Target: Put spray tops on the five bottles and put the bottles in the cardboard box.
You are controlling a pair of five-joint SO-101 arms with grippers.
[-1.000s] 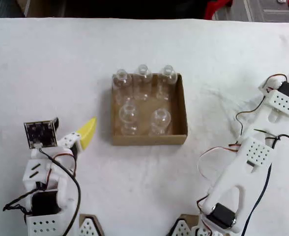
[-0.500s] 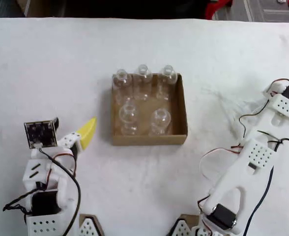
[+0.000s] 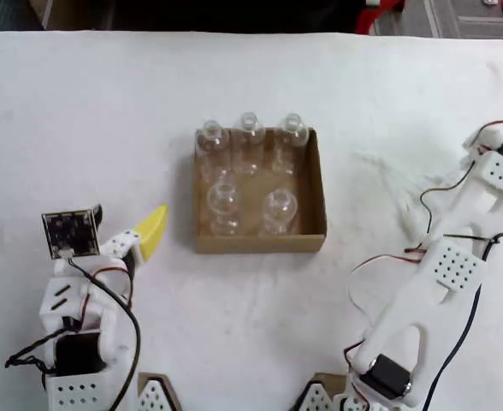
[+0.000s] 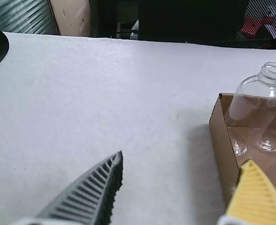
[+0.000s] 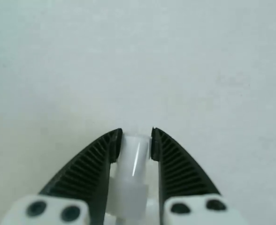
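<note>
The cardboard box (image 3: 316, 235) sits mid-table with five clear bottles (image 3: 226, 205) standing in it, all with bare necks. In the left wrist view the box corner (image 4: 221, 140) and one bottle (image 4: 260, 89) lie just past my left gripper (image 4: 183, 158), which is open and holds nothing. Its yellow finger (image 3: 153, 229) rests on the cloth to the left of the box. My right gripper (image 5: 134, 136) is shut on a white spray top (image 5: 132, 161), held low over the white cloth. The right arm (image 3: 452, 261) stretches to the table's right edge.
A white cloth (image 3: 106, 111) covers the whole table. Loose red and black wires (image 3: 423, 214) run along the right arm. Small mount pieces (image 3: 153, 394) stand at the near edge. Dark room and furniture lie beyond the far edge.
The right arm has shifted only slightly further right, away from the box and toward the table's edge. The left arm, box and bottles are as before.
</note>
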